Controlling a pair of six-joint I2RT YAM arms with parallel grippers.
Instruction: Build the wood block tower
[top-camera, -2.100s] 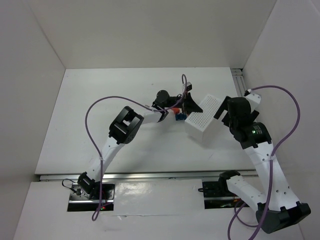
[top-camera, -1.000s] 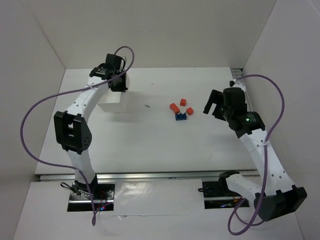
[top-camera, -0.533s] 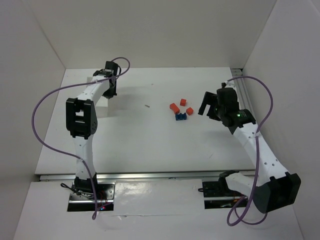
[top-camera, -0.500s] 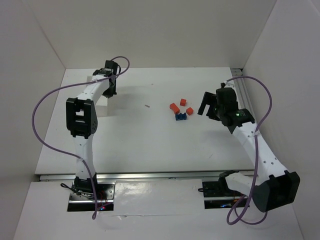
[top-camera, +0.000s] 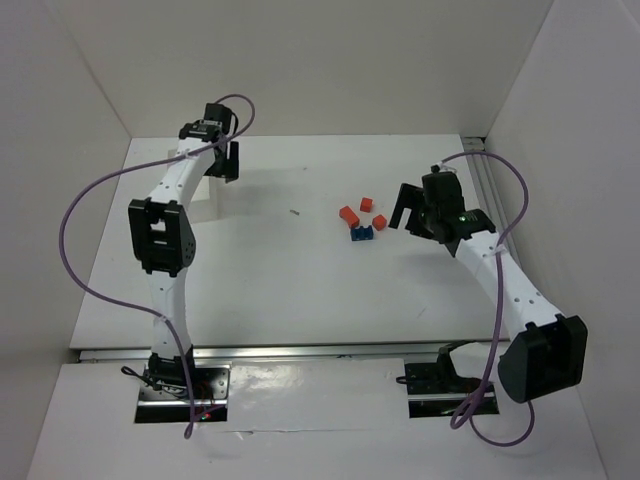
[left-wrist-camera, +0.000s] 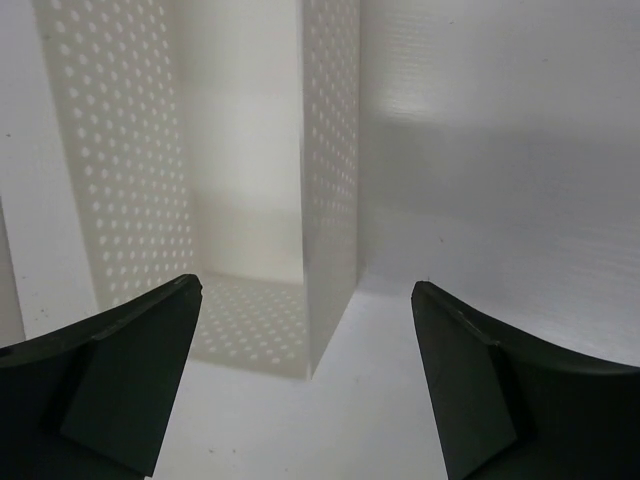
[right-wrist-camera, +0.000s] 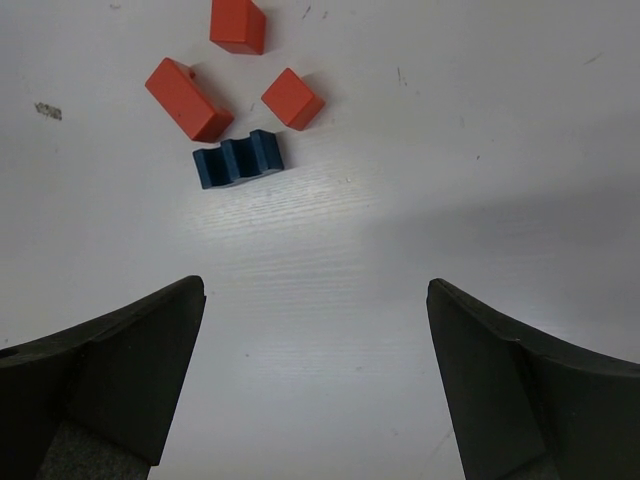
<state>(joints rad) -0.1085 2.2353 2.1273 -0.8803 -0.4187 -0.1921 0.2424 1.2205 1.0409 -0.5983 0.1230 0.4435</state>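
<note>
Red-orange cuboid blocks (right-wrist-camera: 188, 99) lie loose beside a notched blue block (right-wrist-camera: 238, 160).

Bright even light, soft shadows, sharp

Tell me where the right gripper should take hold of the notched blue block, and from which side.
Grip the blue block by its two short flat ends, bringing the right gripper straight down from above. It lies flat, and its notched long edge faces the long red block and a small red block close by; both ends look clear.
</note>
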